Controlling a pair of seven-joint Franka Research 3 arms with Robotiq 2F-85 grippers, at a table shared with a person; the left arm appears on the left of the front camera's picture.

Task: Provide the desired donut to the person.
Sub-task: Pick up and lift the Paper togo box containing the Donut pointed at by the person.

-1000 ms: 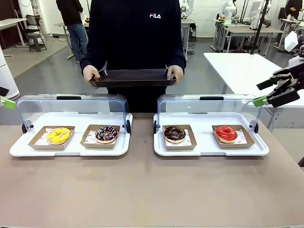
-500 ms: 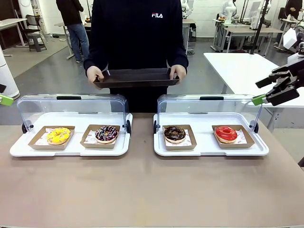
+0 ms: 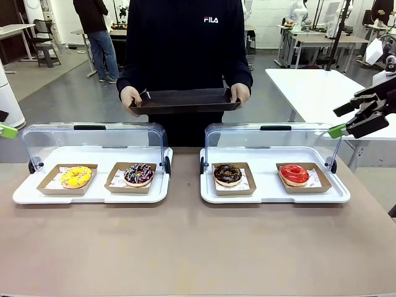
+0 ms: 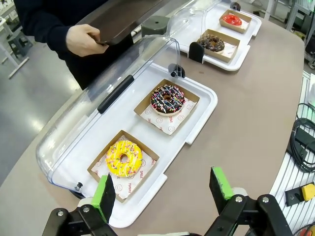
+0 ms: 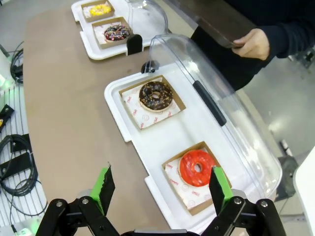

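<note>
Four donuts sit in cardboard trays on the table: a yellow donut [image 3: 76,177] [image 4: 124,158], a chocolate sprinkled donut [image 3: 138,174] [image 4: 167,99], a dark chocolate donut [image 3: 228,174] [image 5: 155,96] and a red donut [image 3: 294,174] [image 5: 197,168]. The person [image 3: 185,43] stands at the far side and holds a dark serving tray [image 3: 185,100] in both hands. My right gripper [image 3: 337,122] [image 5: 161,189] hovers open above the right end, over the red donut. My left gripper [image 4: 162,191] is open above the yellow donut, with one green pad [image 3: 7,131] at the left edge.
Two white display trays [image 3: 154,192] [image 3: 266,197] hold the donuts, and their clear lids [image 3: 93,141] [image 3: 272,141] stand raised toward the person. A white table [image 3: 315,86] stands at the back right. Cables [image 4: 305,147] lie beyond the table's end.
The person has shifted slightly right with the dark tray. My right gripper has stayed at the same height. The donuts and the left pad have not moved.
</note>
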